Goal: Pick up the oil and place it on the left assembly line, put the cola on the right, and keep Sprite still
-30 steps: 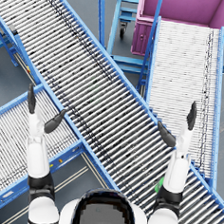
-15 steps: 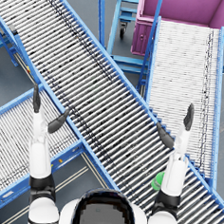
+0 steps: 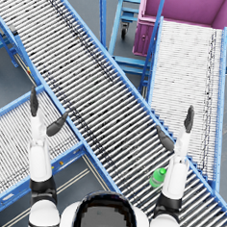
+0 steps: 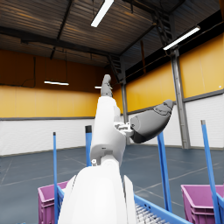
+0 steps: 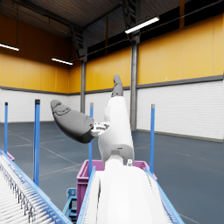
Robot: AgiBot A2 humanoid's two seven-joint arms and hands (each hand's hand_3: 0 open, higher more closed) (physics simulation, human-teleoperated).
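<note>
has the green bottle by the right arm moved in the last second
Yes. The green bottle has crept along the roller conveyor, away from the robot and up the picture; the conveyor itself sits unchanged in the view.

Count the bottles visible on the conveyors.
1: a green bottle on the middle diagonal conveyor, at its near end, close beside the right arm. More may be hidden or out of frame.
</note>
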